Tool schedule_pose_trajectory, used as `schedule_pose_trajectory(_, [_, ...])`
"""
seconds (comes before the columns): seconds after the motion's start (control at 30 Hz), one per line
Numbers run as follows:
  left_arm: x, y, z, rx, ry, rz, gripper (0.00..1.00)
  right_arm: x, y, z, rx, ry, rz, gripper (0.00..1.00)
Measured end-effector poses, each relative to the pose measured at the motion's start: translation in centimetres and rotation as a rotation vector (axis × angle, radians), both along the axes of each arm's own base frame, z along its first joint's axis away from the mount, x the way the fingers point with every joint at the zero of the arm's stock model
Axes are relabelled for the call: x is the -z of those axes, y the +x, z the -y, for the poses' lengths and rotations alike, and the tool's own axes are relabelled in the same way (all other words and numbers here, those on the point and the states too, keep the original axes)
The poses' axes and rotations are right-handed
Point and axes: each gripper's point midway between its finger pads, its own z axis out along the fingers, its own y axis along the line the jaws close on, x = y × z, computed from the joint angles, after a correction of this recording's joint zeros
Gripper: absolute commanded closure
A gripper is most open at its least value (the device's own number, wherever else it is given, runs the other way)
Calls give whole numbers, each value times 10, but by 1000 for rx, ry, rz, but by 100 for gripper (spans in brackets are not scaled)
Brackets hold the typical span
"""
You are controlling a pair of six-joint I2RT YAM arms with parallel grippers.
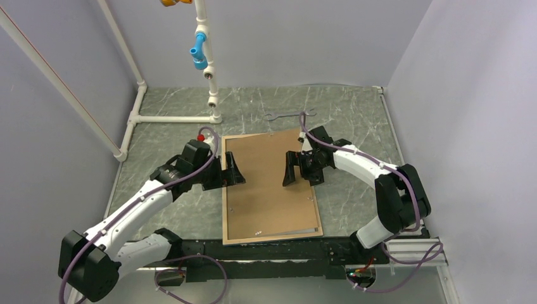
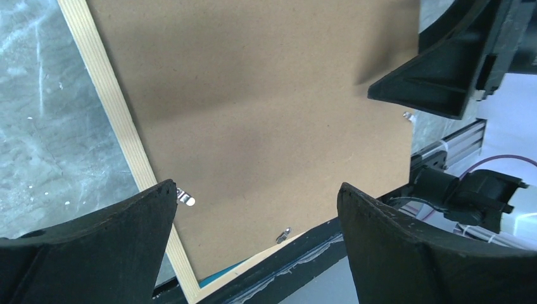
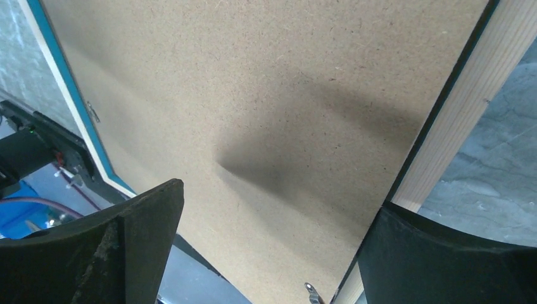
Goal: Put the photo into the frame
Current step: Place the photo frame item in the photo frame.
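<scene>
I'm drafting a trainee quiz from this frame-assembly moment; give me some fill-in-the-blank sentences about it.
The frame lies with its pale wood ____ facing up.
A plain ____ backing board lies on it.
The left tool and the right tool both hover above the board with jaws ____, holding nothing.
Missing words: back; brown; open.

frame (image 1: 224, 209) front face-down, unseen, backing board (image 1: 269, 183) covering its inside, red object (image 1: 201, 136) half hidden behind left arm (image 1: 145, 196)
</scene>
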Motion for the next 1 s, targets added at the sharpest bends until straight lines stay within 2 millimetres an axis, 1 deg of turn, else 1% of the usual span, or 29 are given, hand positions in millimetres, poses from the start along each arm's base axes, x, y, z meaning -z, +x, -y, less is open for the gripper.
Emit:
schedule_pose_trajectory(0.17, [8,-2,-2,0,54,-27,1,-1,0,1,-7,-60,20,0])
schedule_pose_trajectory(0.37, [7,1,-6,-20,120,-24,1,0,0,2,-24,-158,52,0])
schedule_pose_trajectory(0.47, [8,2,-9,-29,158,-33,0,3,1,4,-28,-206,61,0])
schedule_pose_trajectory(0.67, [20,0,-21,-60,256,-76,1,13,0,15,-25,-319,69,0])
schedule_pose_trajectory(0.83, [27,-2,-33,-91,321,-97,1,14,3,23,-13,-376,91,0])
schedule_pose_trajectory(1.0, [29,-1,-37,-113,340,-101,1,12,5,27,-3,-395,109,0])
